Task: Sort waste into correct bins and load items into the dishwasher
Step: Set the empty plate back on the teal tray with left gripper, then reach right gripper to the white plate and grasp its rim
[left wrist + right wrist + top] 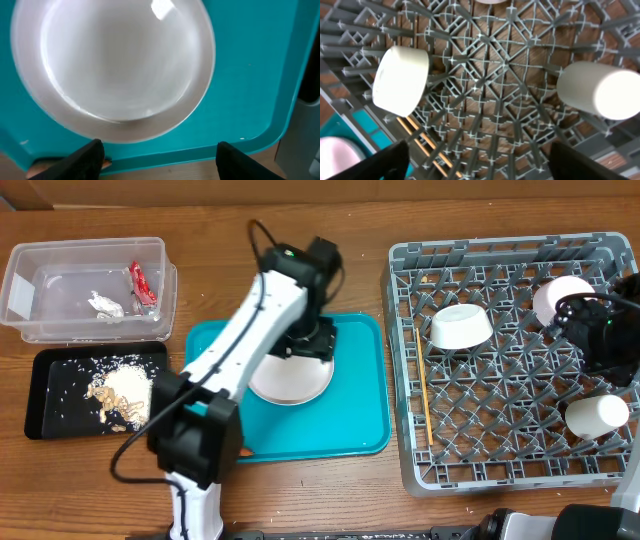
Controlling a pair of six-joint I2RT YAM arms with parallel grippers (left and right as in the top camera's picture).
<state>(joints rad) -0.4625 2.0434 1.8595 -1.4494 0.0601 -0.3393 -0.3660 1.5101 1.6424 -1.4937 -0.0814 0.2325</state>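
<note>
1. Waste is looking mostly sorted. The foil (103,305) and the red wrapper (142,283) are lying in the clear tub (20,290), and the rice and peanut shells (122,392) are sitting in a heap on the black tray (55,415). I am picking out part of a carrot at the teal tray's near edge.
2. Over in the rack (500,248), the dishes are stacking up. A bowl (460,327) is resting upside down toward the left, and what looks like a second bowl (562,298) is lying near the far right corner. A cup (597,416) is lying on its side lower down, and the chopsticks (425,405) are lying along the left wall.
3. That is leaving the plate (295,388) as the one dish outside the rack. It is sitting wiped bare on the teal tray (350,425) in the middle of the desk (330,490).
4. The left pincer (160,157) is hovering over the plate. Its fingers are spread wide, one to each side, and are gripping nothing.
5. The right pincer (482,162) is hanging above the rack's floor, also wide open and carrying nothing.
6. My read is that the job is nearing its end. The carrot still needs sorting, and getting the plate across into the rack is looking like the last step.
</note>
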